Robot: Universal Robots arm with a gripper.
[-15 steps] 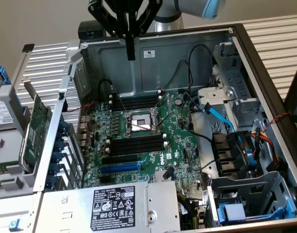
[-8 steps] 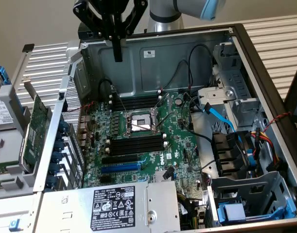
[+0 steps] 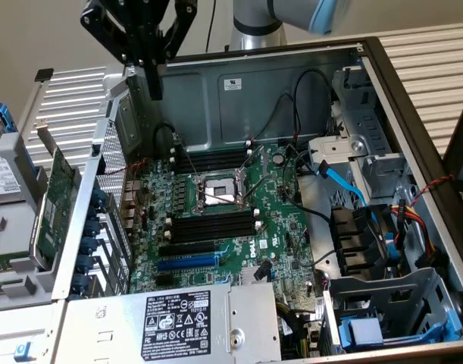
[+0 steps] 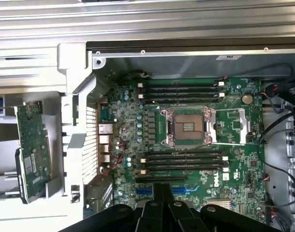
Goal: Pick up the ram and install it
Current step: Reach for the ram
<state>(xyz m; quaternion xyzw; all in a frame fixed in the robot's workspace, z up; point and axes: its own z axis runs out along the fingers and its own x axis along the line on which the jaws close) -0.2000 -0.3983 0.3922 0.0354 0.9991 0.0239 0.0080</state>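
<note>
As viewed from the exterior camera, the gripper (image 3: 154, 92) is held above the computer case (image 3: 292, 83), toward the exterior view's left, jaws pressed together and gripping nothing. Where the ram lies cannot be told. At the wrist camera, the jaws are seen closed together over the motherboard (image 4: 234, 145), clear of the memory slots (image 4: 183, 162).
</note>
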